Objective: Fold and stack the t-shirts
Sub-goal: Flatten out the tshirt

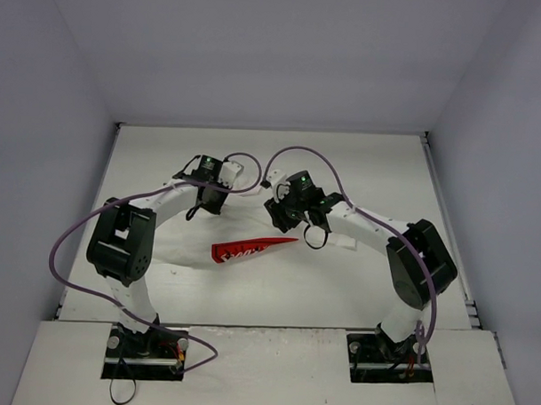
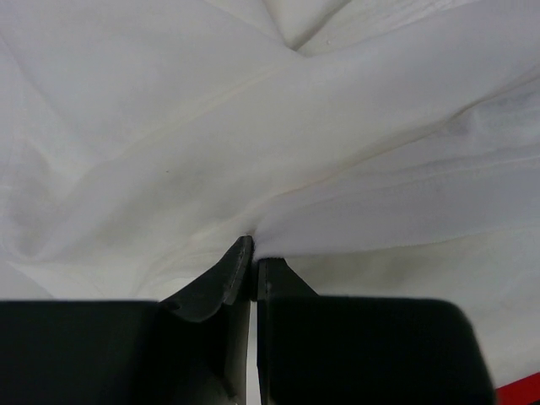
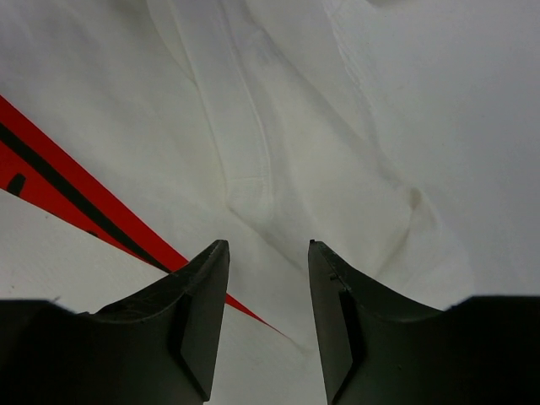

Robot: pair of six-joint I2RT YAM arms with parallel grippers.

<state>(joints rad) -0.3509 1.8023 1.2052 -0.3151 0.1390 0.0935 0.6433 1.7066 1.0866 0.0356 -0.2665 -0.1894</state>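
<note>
T-shirt (image 1: 251, 252) on white, grey-walled table (image 1: 361, 161): left gripper (image 2: 255, 266) pinches it, right gripper (image 3: 268, 246) gapes.

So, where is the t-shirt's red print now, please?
The t-shirt's red print lies mid-table in the top view, just near-left of the right gripper.

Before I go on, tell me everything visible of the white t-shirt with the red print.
The white soft-fabric t-shirt lies crumpled on the white table between the two arms. Its cloth looks thin and creased, with stitched hems showing. Only a narrow slanting sliver of its red chest print shows. The left gripper has its jaws shut on a fold; the right gripper holds open jaws over the cloth beside the print.
</note>
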